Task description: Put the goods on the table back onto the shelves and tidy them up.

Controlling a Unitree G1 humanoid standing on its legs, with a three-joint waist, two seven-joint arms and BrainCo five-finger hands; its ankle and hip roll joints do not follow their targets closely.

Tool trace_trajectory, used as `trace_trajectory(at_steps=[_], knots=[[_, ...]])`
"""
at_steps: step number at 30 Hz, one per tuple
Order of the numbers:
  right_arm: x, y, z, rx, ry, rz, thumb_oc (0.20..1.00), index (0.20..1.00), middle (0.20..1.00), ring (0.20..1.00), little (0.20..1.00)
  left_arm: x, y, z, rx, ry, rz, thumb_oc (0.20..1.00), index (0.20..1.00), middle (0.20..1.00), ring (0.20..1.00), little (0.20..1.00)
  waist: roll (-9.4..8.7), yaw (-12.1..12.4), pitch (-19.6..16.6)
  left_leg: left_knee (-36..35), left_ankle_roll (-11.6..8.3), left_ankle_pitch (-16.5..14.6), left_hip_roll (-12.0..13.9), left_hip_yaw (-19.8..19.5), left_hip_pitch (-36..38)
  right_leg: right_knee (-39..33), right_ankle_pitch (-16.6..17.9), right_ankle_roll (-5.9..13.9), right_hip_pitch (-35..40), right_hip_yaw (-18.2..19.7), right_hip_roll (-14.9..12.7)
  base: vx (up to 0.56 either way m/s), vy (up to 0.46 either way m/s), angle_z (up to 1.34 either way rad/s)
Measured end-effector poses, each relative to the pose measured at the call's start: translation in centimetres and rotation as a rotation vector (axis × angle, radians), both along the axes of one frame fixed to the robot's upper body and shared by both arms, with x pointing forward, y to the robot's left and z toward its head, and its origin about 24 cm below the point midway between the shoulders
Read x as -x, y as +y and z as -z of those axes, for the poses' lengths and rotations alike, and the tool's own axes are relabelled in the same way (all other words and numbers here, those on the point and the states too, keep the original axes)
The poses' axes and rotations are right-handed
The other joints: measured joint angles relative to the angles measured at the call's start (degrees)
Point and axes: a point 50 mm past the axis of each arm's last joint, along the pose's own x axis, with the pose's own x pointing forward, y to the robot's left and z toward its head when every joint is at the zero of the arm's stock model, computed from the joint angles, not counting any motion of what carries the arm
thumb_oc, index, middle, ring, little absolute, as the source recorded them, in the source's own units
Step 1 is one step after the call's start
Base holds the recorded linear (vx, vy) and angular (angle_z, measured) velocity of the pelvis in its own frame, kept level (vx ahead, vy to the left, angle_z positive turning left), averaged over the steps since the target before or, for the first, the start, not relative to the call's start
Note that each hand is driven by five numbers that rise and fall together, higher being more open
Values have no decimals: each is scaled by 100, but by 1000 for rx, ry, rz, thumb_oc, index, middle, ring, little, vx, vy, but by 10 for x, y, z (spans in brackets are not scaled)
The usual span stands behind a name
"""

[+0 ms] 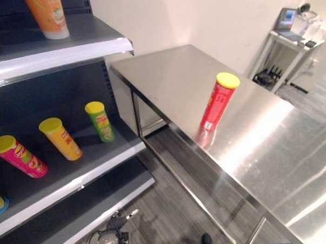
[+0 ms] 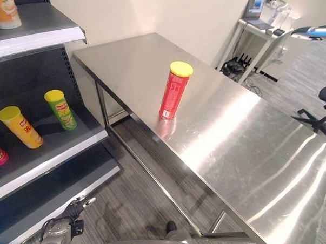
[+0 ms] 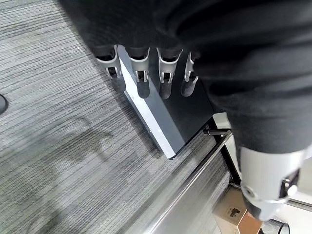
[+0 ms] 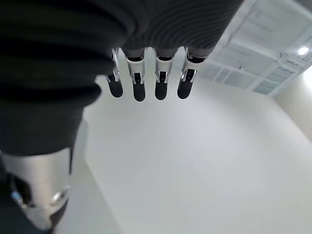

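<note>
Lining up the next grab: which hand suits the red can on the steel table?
Probably right: the yellow-lidded red cylindrical can stands right of centre, away from the shelves. Left hand hangs low near the floor; right hand is open.

table (image 1: 272, 144): brushed steel, glossy | red can (image 1: 218, 102): smooth printed tube, plastic lid | shelves (image 1: 94, 157): matt dark metal | floor (image 3: 53, 122): rough grey carpet under my left hand (image 3: 141, 73)

— What's the light like from where I'm driving?
— Bright from overhead; I see streaky glare on the steel table (image 1: 272, 144), dim shelves (image 1: 73, 174), my fingers (image 4: 139, 90) sharp against the white wall.
</note>
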Motion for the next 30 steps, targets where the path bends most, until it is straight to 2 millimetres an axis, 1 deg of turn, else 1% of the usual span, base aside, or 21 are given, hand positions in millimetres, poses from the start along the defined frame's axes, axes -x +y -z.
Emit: trace_trajectory(at_steps=[3,5,7,8,9,10,11,12,13,14,15,17,18,20,21,22,24,25,26,27,30], knots=[[2,5,4,-78,-3,-110,1000,1000,1000,1000,1000,8,-3,5,7,35,10,1000,1000,1000,1000,1000,-14,-54,-81,0,-47,38,-3,0,3,-3,51,-5,-19,37,2,-1,3,-3],[2,6,7,-99,14,-144,1000,1000,1000,1000,1000,10,-4,6,10,41,11,1000,1000,1000,1000,1000,11,-82,-108,-2,-47,38,-5,20,1,-4,66,-2,-41,57,2,-8,12,-10],[0,-2,25,-173,89,-166,1000,1000,1000,1000,1000,14,-4,7,14,51,9,1000,1000,1000,1000,1000,71,-90,-201,0,-56,51,-7,59,-3,-1,89,-6,-106,119,12,-13,18,-11],[-2,-8,39,-203,148,-148,1000,1000,1000,1000,1000,16,-4,8,17,56,9,1000,1000,1000,1000,1000,131,-106,-222,0,-57,50,-10,65,-23,-1,89,-7,-113,122,10,0,0,0],[-3,-12,47,-220,188,-129,1000,1000,1000,1000,1000,17,-4,8,19,58,8,1000,1000,1000,1000,1000,116,-96,-259,-3,-58,50,-9,60,-27,-2,89,-7,-104,119,10,0,0,0],[-4,-14,51,-226,211,-118,1000,1000,1000,1000,1000,18,-5,9,20,61,9,1000,1000,1000,1000,1000,155,-100,-258,-3,-58,50,-10,61,-31,-2,89,-7,-109,120,10,0,0,0],[-3,-21,60,-247,250,-88,1000,1000,1000,1000,1000,18,-5,9,23,63,10,1000,1000,1000,1000,1000,271,-130,-223,-2,-55,53,-14,61,-34,0,89,-7,-122,120,7,1,8,8],[5,-35,81,-330,277,-40,1000,1000,1000,1000,1000,16,-5,8,30,55,5,1000,1000,1000,1000,1000,275,-67,-257,-3,-47,59,1,13,-74,-1,87,-5,-110,68,15,-9,8,9],[7,-48,106,-424,331,19,1000,1000,1000,1000,1000,19,-5,10,33,68,4,1000,1000,1000,1000,1000,358,-25,-257,-2,-47,59,-10,11,-97,0,87,-5,-120,62,0,-4,16,12],[9,-55,122,-489,349,47,1000,1000,1000,1000,1000,21,-5,10,35,72,4,1000,1000,1000,1000,1000,410,-28,-233,-2,-46,60,-15,-2,-103,0,86,-4,-120,47,-7,0,22,4],[12,-61,140,-558,376,80,1000,1000,1000,1000,1000,22,-6,10,36,75,3,1000,1000,1000,1000,1000,400,-35,-240,-3,-46,60,-16,-12,-106,-4,87,-5,-118,39,-8,3,19,6],[19,-66,178,-685,444,135,1000,1000,1000,1000,1000,28,-8,13,44,90,-1,1000,1000,1000,1000,1000,556,-38,-200,-16,-44,63,-31,-74,-148,-5,86,-4,-114,-8,-27,11,15,10],[21,-68,186,-721,454,151,1000,1000,1000,1000,1000,30,-9,14,48,93,-1,1000,1000,1000,1000,1000,566,-47,-189,-30,-42,65,-31,-92,-162,-6,86,-4,-118,-21,-27,22,10,10],[22,-68,192,-734,478,164,1000,1000,1000,1000,1000,31,-12,15,56,96,-1,1000,1000,1000,1000,1000,678,-27,-185,-30,-40,67,-33,-103,-176,-5,86,-4,-116,-38,-33,19,9,8],[23,-63,205,-797,466,157,1000,1000,1000,1000,1000,29,-15,16,61,91,0,1000,1000,1000,1000,1000,724,-18,-190,-33,-16,84,-26,-143,-202,-6,83,-2,-111,-79,-28,2,8,9],[24,-60,213,-818,481,157,1000,1000,1000,1000,1000,28,-17,16,67,87,1,1000,1000,1000,1000,1000,723,-3,-187,-33,-16,84,-26,-149,-209,-7,84,-3,-113,-84,-30,-1,10,9],[24,-52,229,-863,511,146,1000,1000,1000,1000,1000,27,-19,16,72,83,4,1000,1000,1000,1000,1000,696,47,-172,-33,-14,99,-30,-184,-217,-6,86,-5,-103,-106,-36,2,-1,8],[24,-41,248,-923,547,130,1000,1000,1000,1000,1000,26,-20,16,72,80,5,1000,1000,1000,1000,1000,668,69,-175,-33,-15,113,-29,-241,-243,-14,87,-7,-90,-149,-41,6,0,13],[24,-37,257,-943,576,130,1000,1000,1000,1000,1000,26,-20,16,72,79,5,1000,1000,1000,1000,1000,581,72,-150,-34,-13,117,-29,-259,-266,-33,88,-8,-99,-161,-43,9,1,15],[24,-33,269,-956,628,141,1000,1000,1000,1000,1000,24,-20,15,72,72,8,1000,1000,1000,1000,1000,589,135,-154,-31,-9,139,-40,-284,-287,-28,96,-18,-99,-181,-54,19,1,11],[22,-31,277,-967,657,148,1000,1000,1000,1000,1000,29,-19,16,72,88,5,1000,1000,1000,1000,1000,521,199,-116,-17,3,151,-40,-307,-306,-29,97,-19,-98,-211,-57,7,1,5]])
